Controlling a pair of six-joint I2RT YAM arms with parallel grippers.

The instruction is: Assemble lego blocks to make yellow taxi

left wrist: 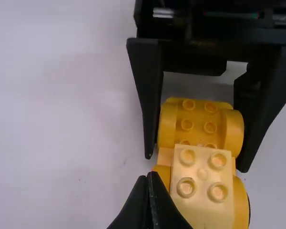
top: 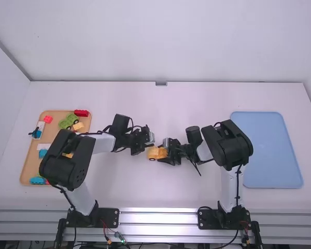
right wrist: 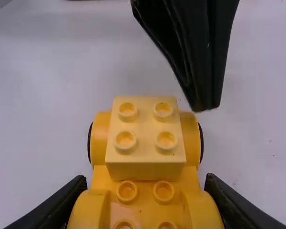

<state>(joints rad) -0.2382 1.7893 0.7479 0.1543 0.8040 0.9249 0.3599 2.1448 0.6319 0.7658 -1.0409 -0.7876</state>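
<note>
1. One claw, my left [left wrist: 151, 177]: clenched, empty.
2. Yellow brick [right wrist: 145, 140] sits on car base [right wrist: 145, 210], just beside my tips.
3. Base's long axis runs away from me, into right claw's [right wrist: 146, 180] grasp.

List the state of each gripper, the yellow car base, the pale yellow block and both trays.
Left gripper: shut, holding nothing.
Right gripper: shut on the car base.
Yellow car base: upright, gripped at its sides.
Pale yellow block: on the car base, studs up.
Orange tray: lying on the table, holding assorted blocks.
Blue tray: lying flat on the table.
</note>
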